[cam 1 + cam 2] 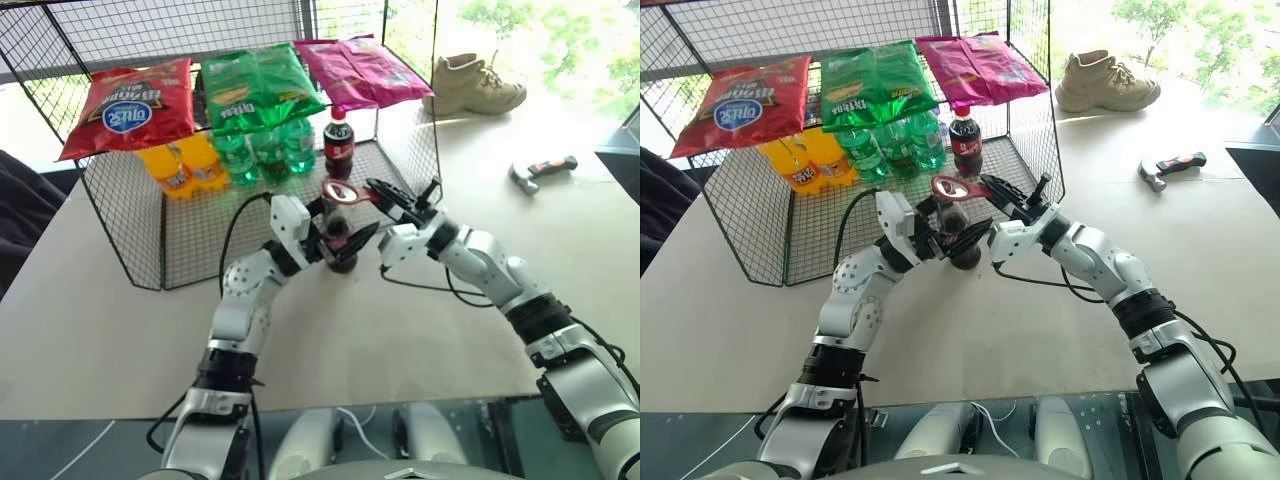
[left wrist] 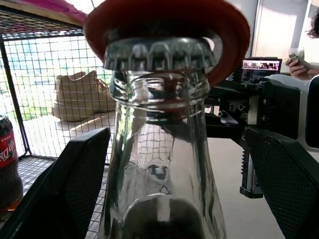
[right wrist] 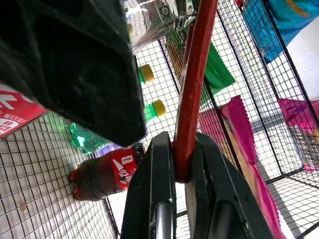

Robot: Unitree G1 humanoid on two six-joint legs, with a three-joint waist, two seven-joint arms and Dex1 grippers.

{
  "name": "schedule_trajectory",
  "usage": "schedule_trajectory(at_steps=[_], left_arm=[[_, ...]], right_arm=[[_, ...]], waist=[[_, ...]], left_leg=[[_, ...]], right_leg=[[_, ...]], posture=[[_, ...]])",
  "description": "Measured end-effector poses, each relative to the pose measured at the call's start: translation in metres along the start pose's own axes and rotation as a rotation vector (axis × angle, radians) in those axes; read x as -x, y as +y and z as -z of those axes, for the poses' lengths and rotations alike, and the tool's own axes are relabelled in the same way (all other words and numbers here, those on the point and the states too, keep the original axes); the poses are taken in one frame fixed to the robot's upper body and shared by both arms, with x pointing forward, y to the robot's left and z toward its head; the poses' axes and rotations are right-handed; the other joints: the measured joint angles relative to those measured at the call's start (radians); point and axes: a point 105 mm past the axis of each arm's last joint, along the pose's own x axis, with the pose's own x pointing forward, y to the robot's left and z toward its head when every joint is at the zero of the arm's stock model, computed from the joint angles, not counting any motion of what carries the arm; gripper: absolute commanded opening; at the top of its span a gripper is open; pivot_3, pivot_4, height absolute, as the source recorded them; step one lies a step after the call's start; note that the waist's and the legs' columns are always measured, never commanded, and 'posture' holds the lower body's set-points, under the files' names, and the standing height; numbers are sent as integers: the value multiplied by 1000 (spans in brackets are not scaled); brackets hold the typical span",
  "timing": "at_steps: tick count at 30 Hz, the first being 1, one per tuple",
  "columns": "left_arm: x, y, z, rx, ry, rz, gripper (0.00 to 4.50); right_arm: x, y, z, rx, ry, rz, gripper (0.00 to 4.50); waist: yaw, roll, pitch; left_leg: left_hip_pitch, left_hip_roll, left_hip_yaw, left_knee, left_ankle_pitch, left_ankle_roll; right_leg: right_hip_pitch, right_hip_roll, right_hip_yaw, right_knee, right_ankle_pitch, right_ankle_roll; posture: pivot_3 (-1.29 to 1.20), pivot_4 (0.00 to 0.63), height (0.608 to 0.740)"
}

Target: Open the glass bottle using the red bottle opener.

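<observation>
right gripper [image 1: 392, 208] clamps the red bottle opener [image 1: 347, 192] over the glass bottle [image 1: 338, 238]; left gripper [image 1: 340, 240] released: regrip before levering upward

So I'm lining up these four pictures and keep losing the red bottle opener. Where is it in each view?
Left eye view: red bottle opener at centre, its ring over the glass bottle.
Right eye view: centre, slightly higher, in front of the wire cage.
Left wrist view: red ring at the top, sitting over the bottle's crown cap.
Right wrist view: red handle running up from the right gripper.
Shared landmark: the plastic cola bottle.
</observation>
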Motion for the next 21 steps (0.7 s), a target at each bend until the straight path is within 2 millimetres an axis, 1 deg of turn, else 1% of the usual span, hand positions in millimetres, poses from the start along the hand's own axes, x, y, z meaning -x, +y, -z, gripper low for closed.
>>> schedule_trajectory(at_steps=[3, 4, 5, 6, 21], left_arm=[[0, 0, 0, 0, 0, 0, 3675], [0, 1, 0, 1, -2, -4, 3170], [1, 3, -1, -1, -4, -15, 2792], [2, 5, -2, -3, -11, -24, 2236], [1, 5, -4, -10, -18, -26, 2236]], right_arm=[[0, 0, 0, 0, 1, 0, 0], [0, 0, 0, 0, 0, 0, 0], [0, 0, 0, -1, -2, 0, 0], [0, 0, -1, -1, -5, 0, 0], [0, -1, 0, -10, -3, 7, 0]], waist=[[0, 0, 0], [0, 0, 0], [0, 0, 0], [-1, 0, 0], [-1, 0, 0]], left_leg=[[0, 0, 0, 0, 0, 0], [0, 0, 0, 0, 0, 0], [0, 0, 0, 0, 0, 0], [0, 0, 0, 0, 0, 0], [0, 0, 0, -1, 0, 0]], right_leg=[[0, 0, 0, 0, 0, 0], [0, 0, 0, 0, 0, 0], [0, 0, 0, 0, 0, 0], [0, 0, 0, 0, 0, 0], [0, 0, 0, -1, 0, 0]], posture=[[0, 150, 740], [0, 150, 740], [0, 150, 740], [0, 150, 740], [0, 150, 740]])
